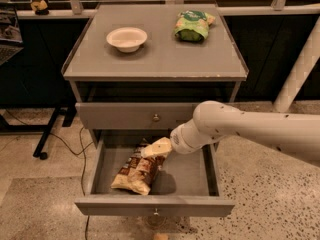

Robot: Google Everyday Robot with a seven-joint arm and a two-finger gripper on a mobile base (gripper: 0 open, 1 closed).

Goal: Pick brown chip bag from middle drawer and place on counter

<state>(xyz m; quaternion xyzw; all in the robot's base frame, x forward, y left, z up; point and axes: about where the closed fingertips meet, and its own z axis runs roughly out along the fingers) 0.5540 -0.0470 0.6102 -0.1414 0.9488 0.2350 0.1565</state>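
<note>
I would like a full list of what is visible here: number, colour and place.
counter: 1, grey, cabinet top
bowl: 1, white, counter, back left
green snack bag: 1, green, counter, back right
upper drawer: 1, grey, shut, under the counter
middle drawer: 1, grey, pulled open below it
brown chip bag: 1, brown and cream, in the middle drawer
arm: 1, white, reaching from the right
gripper: 1, cream, over the bag's upper end

Gripper [156, 148] over brown chip bag [136, 173], inside middle drawer [155, 204].
</note>
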